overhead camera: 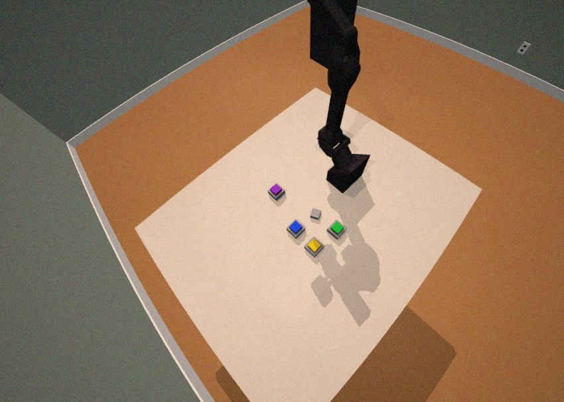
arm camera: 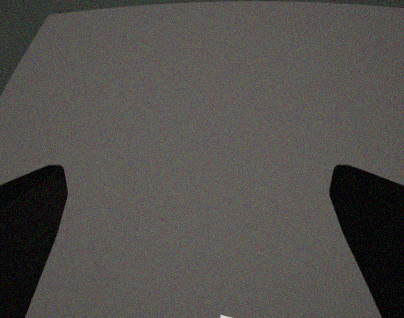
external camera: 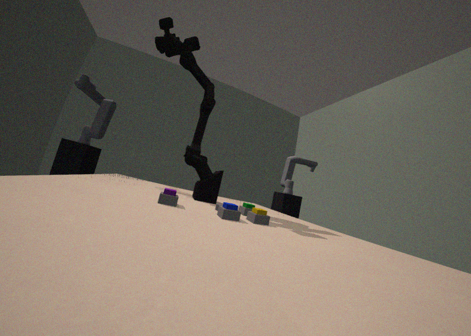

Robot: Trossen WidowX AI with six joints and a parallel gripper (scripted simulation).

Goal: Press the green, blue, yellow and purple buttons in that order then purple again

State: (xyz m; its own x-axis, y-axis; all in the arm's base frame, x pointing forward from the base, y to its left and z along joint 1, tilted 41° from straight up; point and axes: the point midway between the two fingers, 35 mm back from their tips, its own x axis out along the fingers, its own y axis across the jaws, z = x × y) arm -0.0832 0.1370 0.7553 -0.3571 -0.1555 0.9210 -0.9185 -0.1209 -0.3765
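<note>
Cream tabletop stands above orange floor (overhead camera: pixel 159 129) w/ grey border. Black arm (external camera: pixel 201 115) stands tall from its base on the tabletop's far part, extended nearly straight up, well above everything. Gripper (arm camera: pixel 202 214) is up high, pointed at the ceiling in wrist view; fingers spread wide at both frame edges, nothing btwn them.

4 buttons on grey housings, all sitting raised, none touched. Purple button (overhead camera: pixel 276 189) is apart from the rest, toward tabletop's left side in top view. Blue button (overhead camera: pixel 295 227), yellow button (overhead camera: pixel 314 245) & green button (overhead camera: pixel 336 227) are clustered near each other, yellow nearest the cam in top view, blue left, green right. Small grey block (overhead camera: pixel 315 213) sits just beside the cluster, btwn blue & green, on the arm-base side, touching no button.
</note>
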